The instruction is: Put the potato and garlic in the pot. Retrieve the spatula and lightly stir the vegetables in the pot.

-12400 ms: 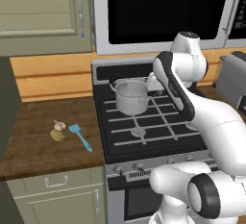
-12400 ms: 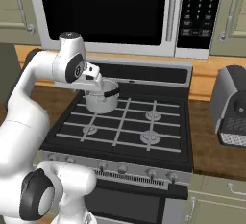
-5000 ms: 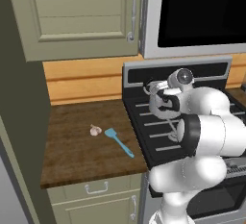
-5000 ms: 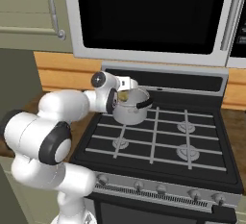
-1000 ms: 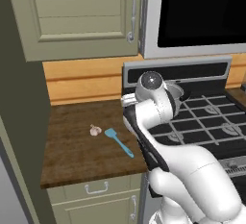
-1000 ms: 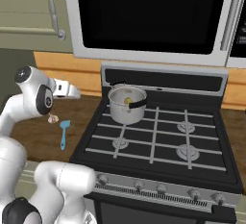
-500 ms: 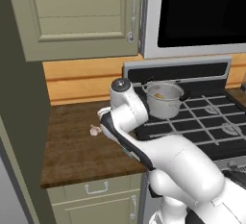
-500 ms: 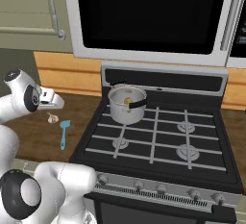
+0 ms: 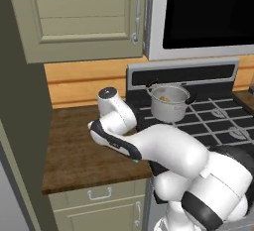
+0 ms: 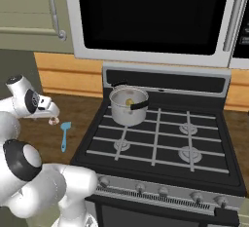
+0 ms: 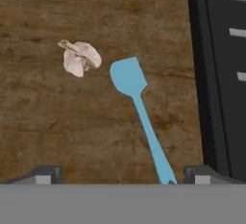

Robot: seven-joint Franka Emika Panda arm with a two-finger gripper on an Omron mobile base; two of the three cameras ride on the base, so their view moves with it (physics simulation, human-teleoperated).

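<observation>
On the wooden counter (image 11: 43, 122) left of the stove (image 10: 160, 138), the garlic (image 11: 80, 57) lies just beside the head of the spatula (image 11: 138, 107), close but apart from it, the blue handle running away toward the stove's edge. Over in the pot (image 10: 128, 105) on the back left burner, a yellowish lump shows inside, which I take to be the potato (image 10: 129, 102), so the garlic looks like the piece in hand now. The gripper (image 11: 120, 172) hangs above the counter with its two tips spread wide and nothing between them, and it sits nearer the spatula's handle than the bulb. To do this well, I'd say it should shift across until the bulb lies squarely between the tips, then come straight down. The fingers ought to straddle the bulb's round body, not its pointed tip, and stay off the spatula head so it isn't nudged. A gentle squeeze should do; a bulb like that could roll or squirt out.
</observation>
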